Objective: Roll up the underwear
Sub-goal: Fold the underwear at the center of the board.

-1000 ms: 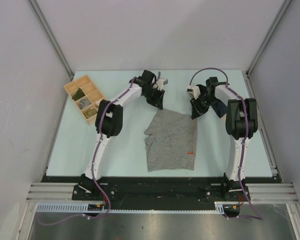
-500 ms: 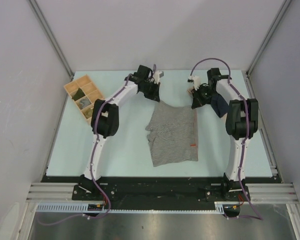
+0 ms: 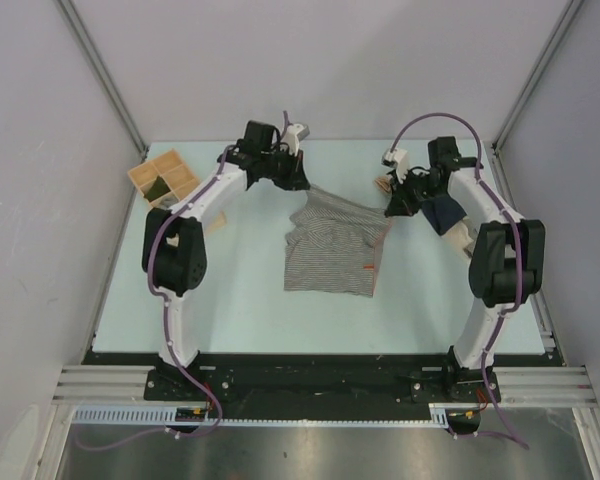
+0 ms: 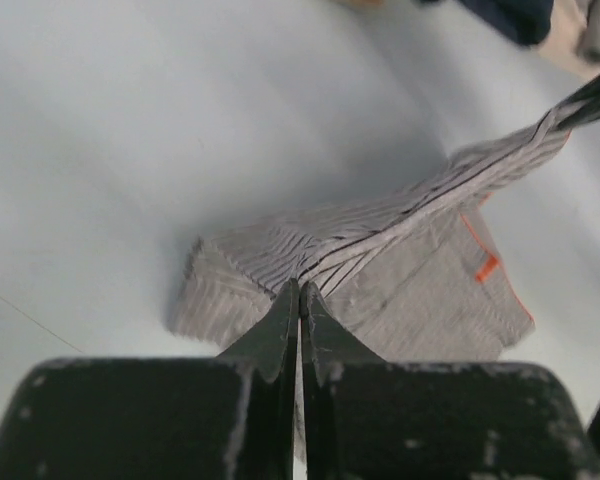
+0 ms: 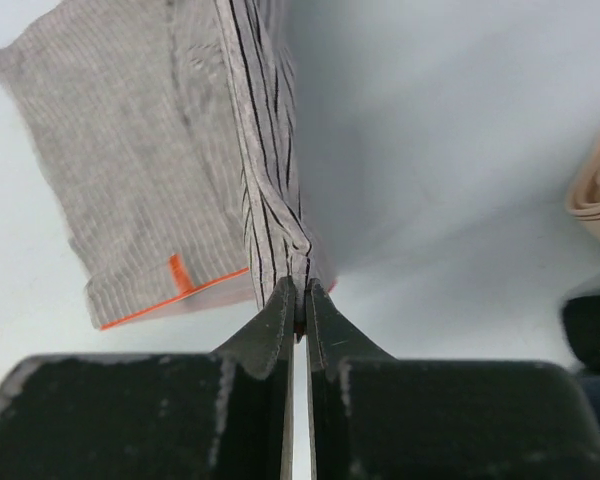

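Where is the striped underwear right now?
Overhead view: the underwear lies mid-table, far edge held up between the left claw and right claw.

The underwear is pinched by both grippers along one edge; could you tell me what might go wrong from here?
1. The left gripper and right gripper hold only thin pinches of the underwear by their tips; the taut edge could slip free.
2. The part on the table lies creased, so a roll may come out uneven.
3. The navy garment lies near the right gripper and might get snagged.
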Robot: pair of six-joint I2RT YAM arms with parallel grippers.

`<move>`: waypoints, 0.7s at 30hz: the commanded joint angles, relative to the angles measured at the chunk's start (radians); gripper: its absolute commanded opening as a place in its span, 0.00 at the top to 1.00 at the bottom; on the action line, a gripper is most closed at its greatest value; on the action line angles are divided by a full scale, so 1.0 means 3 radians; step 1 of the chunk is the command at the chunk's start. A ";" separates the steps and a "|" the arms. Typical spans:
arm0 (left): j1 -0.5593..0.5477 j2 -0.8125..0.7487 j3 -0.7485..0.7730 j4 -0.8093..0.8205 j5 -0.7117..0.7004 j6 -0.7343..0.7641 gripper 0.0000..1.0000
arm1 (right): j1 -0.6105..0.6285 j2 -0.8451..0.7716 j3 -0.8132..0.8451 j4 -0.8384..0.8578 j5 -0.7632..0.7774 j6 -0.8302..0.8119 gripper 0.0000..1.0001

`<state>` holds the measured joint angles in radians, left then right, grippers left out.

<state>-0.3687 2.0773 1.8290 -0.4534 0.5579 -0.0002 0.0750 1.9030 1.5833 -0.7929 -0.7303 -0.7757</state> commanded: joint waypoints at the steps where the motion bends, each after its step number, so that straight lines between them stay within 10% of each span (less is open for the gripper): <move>1: -0.0049 -0.0521 -0.0563 0.0125 0.0268 0.0144 1.00 | 0.0001 -0.0391 -0.0434 0.0010 -0.0388 -0.0354 1.00; 21: -0.0167 -0.1703 -0.2210 0.0202 0.0135 0.0026 1.00 | 0.0594 -0.0908 -0.1079 -0.0062 -0.0076 -0.0610 1.00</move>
<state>-0.4000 1.6394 1.2274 -0.3988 0.5789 0.0002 0.2344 1.6699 1.2938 -0.8085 -0.7868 -0.9226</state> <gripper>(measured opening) 0.008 0.050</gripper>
